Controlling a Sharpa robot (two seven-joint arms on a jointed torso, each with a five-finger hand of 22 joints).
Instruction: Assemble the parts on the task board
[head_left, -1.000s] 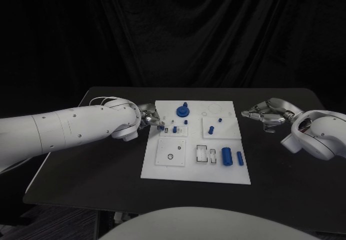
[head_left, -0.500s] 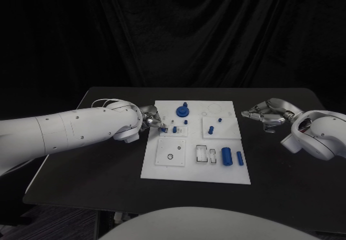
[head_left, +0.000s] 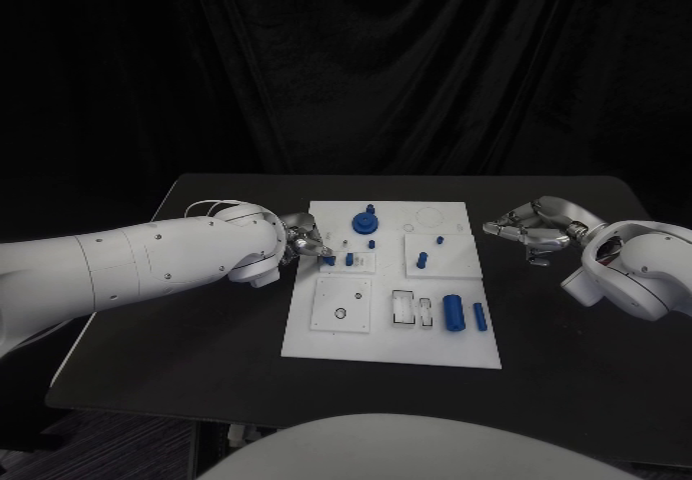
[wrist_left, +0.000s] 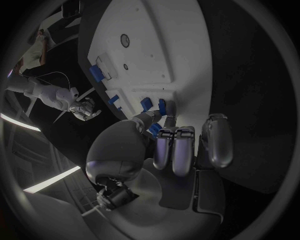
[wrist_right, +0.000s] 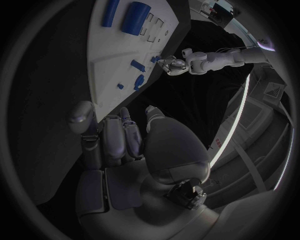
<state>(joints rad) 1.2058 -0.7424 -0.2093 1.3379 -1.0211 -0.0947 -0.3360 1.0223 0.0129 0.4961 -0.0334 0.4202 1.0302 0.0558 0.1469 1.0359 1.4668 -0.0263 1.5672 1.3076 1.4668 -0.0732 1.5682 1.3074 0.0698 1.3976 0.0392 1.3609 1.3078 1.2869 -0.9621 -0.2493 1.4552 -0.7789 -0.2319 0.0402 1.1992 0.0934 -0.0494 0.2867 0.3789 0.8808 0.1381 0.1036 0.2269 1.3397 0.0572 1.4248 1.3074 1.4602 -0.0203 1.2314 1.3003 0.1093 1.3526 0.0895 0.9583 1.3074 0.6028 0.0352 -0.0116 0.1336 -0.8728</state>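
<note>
The white task board (head_left: 368, 325) lies mid-table with blue parts on it: a round knob (head_left: 366, 222), short pegs (head_left: 423, 260), a fat cylinder (head_left: 453, 311) and a thin rod (head_left: 480, 317). My left hand (head_left: 303, 240) is at the board's left edge and pinches a small blue part (head_left: 329, 260) over the small plate there. In the left wrist view that part (wrist_left: 154, 130) sits between the thumb and the curled fingers (wrist_left: 178, 147). My right hand (head_left: 531, 228) rests off the board's right side, fingers (wrist_right: 112, 137) curled in on nothing.
The board (wrist_left: 150, 45) has open slots: a square plate with a round hole (head_left: 340, 312) and two rectangular pockets (head_left: 413, 308). Bare black table (head_left: 216, 340) runs around the board, with its edges near each arm.
My left arm has edged right, carrying the small blue part a little further onto the board's left edge. The right hand has not moved.
</note>
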